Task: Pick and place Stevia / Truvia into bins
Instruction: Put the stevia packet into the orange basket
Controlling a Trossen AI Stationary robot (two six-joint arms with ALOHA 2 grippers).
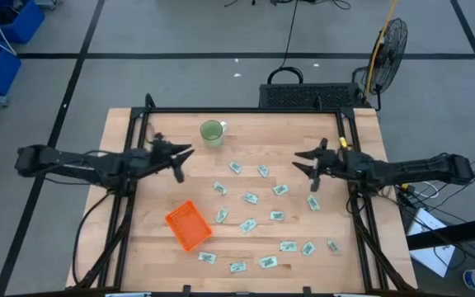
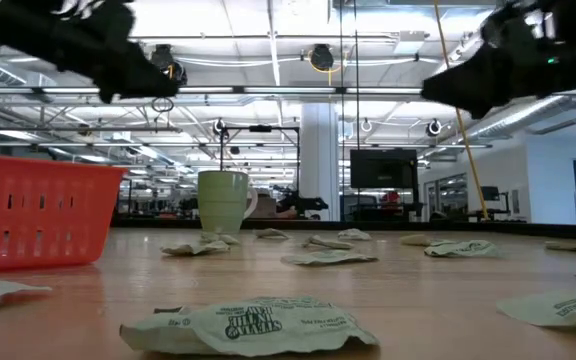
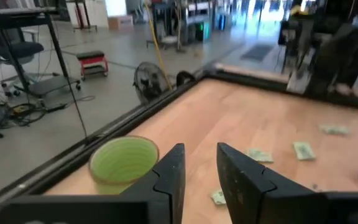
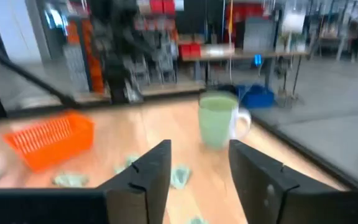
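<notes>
Table (image 1: 151, 239): light wood top with a dark frame.
Orange tray (image 1: 189, 224): near the front left, turned at an angle, nothing seen inside.
Sachets (image 1: 249, 198): about 17, scattered from the middle to the front right.
Green cup (image 1: 212, 132): near the back edge, left of centre.
Left gripper (image 1: 181, 162): above the left half, holding nothing.
Right gripper (image 1: 303, 162): above the right half, fingers spread, holding nothing.
Fan (image 1: 388, 43): on the floor beyond the back right corner.

Two slim matte-black jointed arms, left tool (image 1: 180, 157) and right tool (image 1: 305, 161) each formed of two angular dark fingers
</notes>
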